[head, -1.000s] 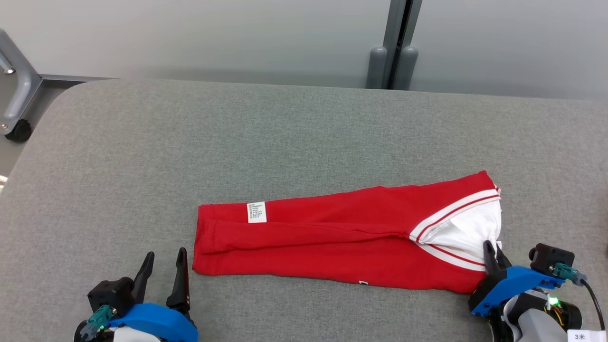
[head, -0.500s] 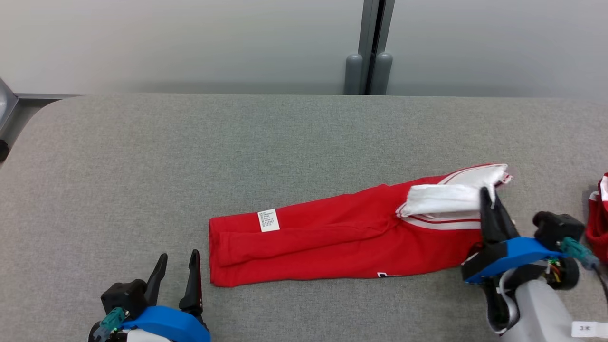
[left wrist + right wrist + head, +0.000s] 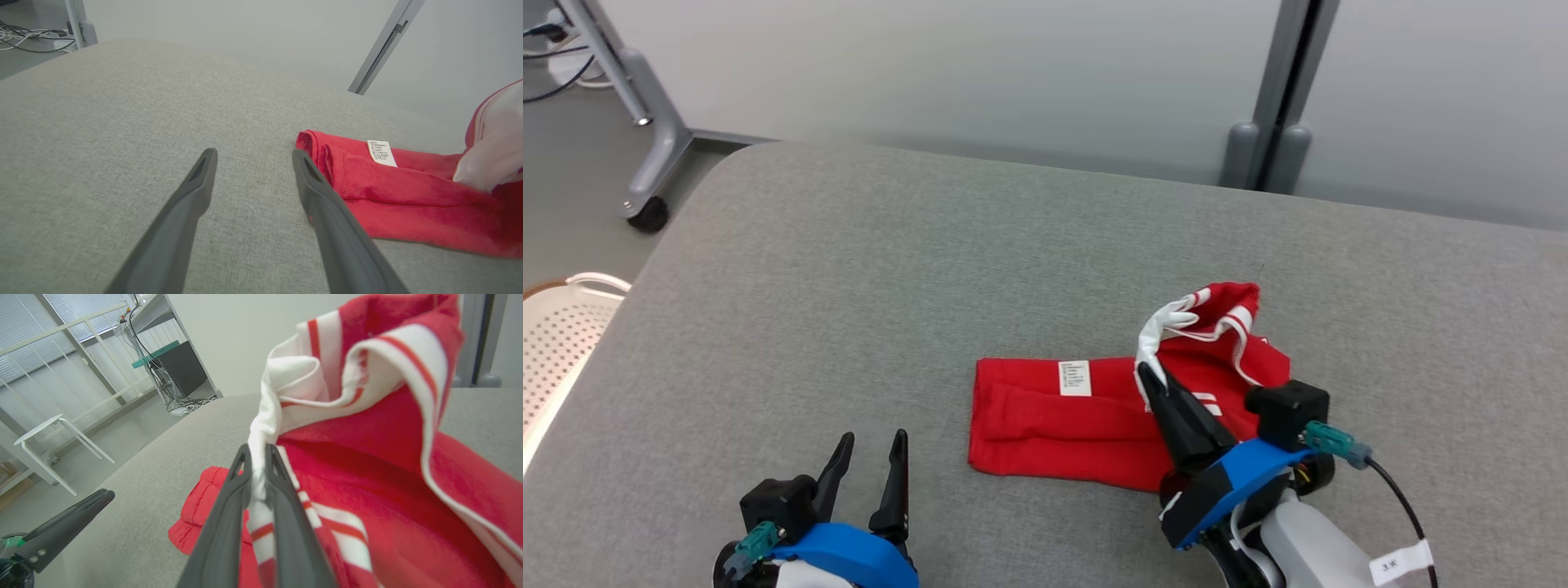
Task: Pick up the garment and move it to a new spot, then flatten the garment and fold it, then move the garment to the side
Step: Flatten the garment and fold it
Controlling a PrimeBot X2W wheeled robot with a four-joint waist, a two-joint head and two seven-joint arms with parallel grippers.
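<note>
One garment [image 3: 1054,416] lies on the counter [image 3: 849,286], long axis running left to right. The right end effector [image 3: 1145,369] is clamped on the white trim [image 3: 265,428] at the right end, which is lifted and doubled leftward. The left end effector [image 3: 874,435] (jaws wide apart, empty) sits just left of the free left end and is the nearer arm to it. Count: one garment, one label [image 3: 1074,378], two end effectors.

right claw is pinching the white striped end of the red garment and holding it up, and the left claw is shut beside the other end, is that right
Not quite: the left claw is open, not shut; the left wrist view shows its fingers spread apart beside the garment's other end. The right claw does pinch the raised white striped end.
</note>
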